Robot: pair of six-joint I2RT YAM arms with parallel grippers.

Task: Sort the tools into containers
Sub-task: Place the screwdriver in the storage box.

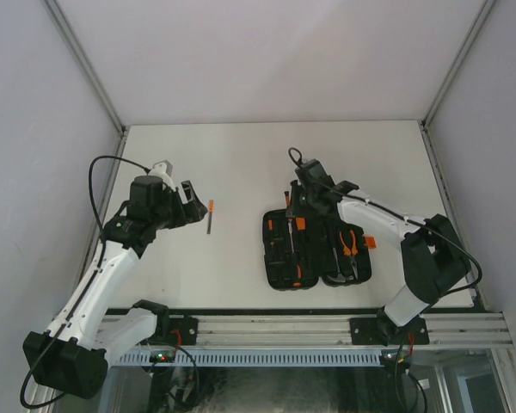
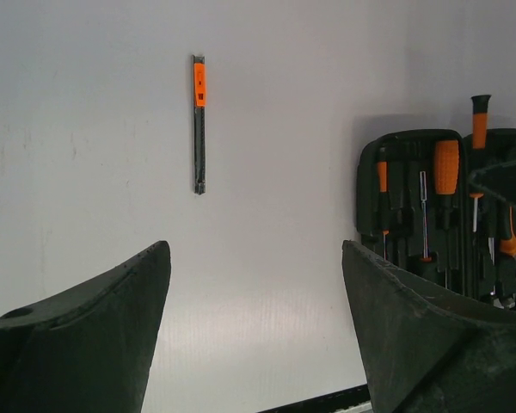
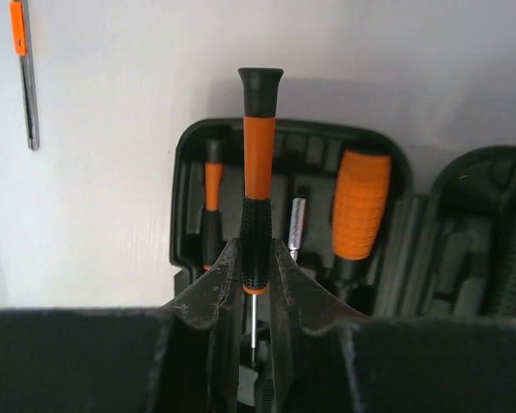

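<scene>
From above, the black case (image 1: pixel 271 249) lies open on the bench (image 1: pixel 241 155). Orange-handled screwdrivers (image 1: pixel 296 274) sit in its left half, pliers (image 1: pixel 351 243) in its right. A thin loose tool (image 1: pixel 210 217) lies well left of it. My left camera shows my left pincer (image 2: pixel 254 249) spread wide and empty over bare bench near that tool. My right camera shows my right pincer (image 3: pixel 256 258) clamped on a slim screwdriver (image 3: pixel 260 146), held above the case's slotted half.
</scene>
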